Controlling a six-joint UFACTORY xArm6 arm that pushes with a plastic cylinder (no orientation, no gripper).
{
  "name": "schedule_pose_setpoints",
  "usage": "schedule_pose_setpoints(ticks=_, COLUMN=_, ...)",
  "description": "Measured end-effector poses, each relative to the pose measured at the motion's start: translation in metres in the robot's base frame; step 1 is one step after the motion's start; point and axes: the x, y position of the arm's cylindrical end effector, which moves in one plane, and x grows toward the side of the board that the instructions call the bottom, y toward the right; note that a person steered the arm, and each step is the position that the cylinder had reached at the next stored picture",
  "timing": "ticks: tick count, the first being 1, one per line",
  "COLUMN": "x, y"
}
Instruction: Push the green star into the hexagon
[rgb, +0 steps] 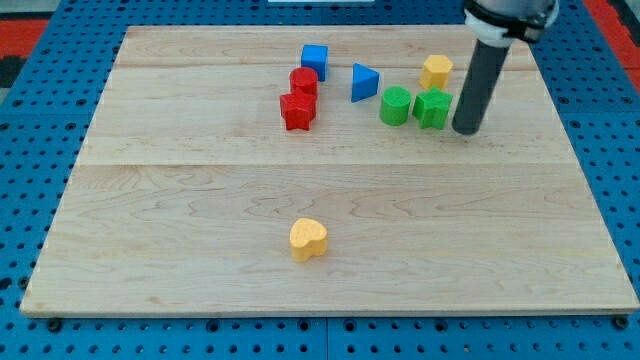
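We look down on a pale wooden table (330, 260) that sits on a blue pegboard (40, 90), and our dark rod comes in from the view's top right. Our tip (465, 131) rests on the wood just to the view's right of the green star (433, 108), so close that we cannot tell whether they touch. The end effector here is only that plain rod, with no jaws, so it is grasping nothing.

The green star stands in the upper right part of the table. Right beside it, on the view's left, is a second green block, rounder in outline (395, 105); the two look as if they are touching or nearly so. Just above the star, toward the view's top, is the yellow hexagon (436, 71), a small gap apart from it.

Further to the view's left we have the blue triangular block (364, 81), then a blue cube (314, 60) near the view's top. Below that cube sit two red blocks pressed together: a rounded one (304, 82) and, just under it, a red star-like one (297, 111).

Well apart from all of these, down near the view's bottom centre, lies a yellow heart (308, 239) on its own.
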Motion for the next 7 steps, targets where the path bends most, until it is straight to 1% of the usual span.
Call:
schedule_pose_setpoints(ticks=1, x=0.006, y=-0.025)
schedule_pose_setpoints(ticks=2, x=-0.006, y=-0.034)
schedule_pose_setpoints(ticks=3, x=-0.035, y=-0.036)
schedule_pose_setpoints(ticks=6, x=-0.035, y=-0.036)
schedule_pose_setpoints(ticks=7, x=-0.049, y=-0.032)
